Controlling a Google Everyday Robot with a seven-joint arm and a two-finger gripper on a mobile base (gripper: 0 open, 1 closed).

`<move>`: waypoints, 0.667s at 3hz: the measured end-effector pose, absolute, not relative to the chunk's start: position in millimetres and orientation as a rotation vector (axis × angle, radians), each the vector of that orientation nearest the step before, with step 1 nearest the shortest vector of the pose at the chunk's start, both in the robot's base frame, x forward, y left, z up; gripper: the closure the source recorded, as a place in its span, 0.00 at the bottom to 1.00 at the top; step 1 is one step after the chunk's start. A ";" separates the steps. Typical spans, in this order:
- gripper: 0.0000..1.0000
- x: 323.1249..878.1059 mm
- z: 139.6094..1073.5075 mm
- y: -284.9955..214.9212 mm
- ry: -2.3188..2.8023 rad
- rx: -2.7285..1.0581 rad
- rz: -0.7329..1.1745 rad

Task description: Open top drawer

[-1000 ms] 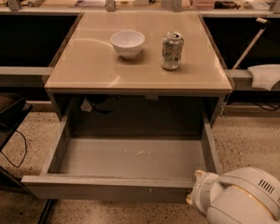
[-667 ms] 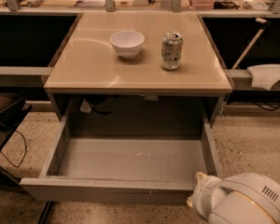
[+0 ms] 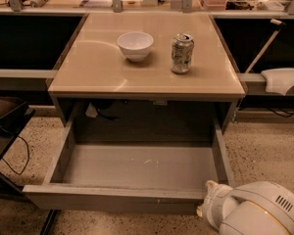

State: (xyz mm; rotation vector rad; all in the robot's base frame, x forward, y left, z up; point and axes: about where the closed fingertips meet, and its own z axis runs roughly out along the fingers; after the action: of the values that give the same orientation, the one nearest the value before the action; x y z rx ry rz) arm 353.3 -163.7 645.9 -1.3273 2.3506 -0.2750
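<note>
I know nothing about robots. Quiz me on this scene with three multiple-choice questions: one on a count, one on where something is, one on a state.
1. How many things stand on the tabletop?
A) two
B) five
C) none

2. Where is the robot's hand?
A) above the tabletop
B) far left, on the floor
C) low at the right, by the right end of the top drawer's front panel

3. What state is the top drawer in?
A) shut flush
B) pulled far out
C) taken off altogether

Answers:
1 A: only the white bowl and the can stand there.
2 C: the hand sits at the drawer's front right corner.
3 B: its grey tray lies in full view in front of the table.
</note>
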 end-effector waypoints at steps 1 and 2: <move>0.35 353.3 645.9 -163.7 2.351 -1.327 -0.275; 0.11 353.3 645.9 -163.7 2.351 -1.327 -0.275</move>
State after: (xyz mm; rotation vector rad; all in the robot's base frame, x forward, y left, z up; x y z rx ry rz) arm 353.3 -163.7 645.9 -1.3273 2.3506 -0.2750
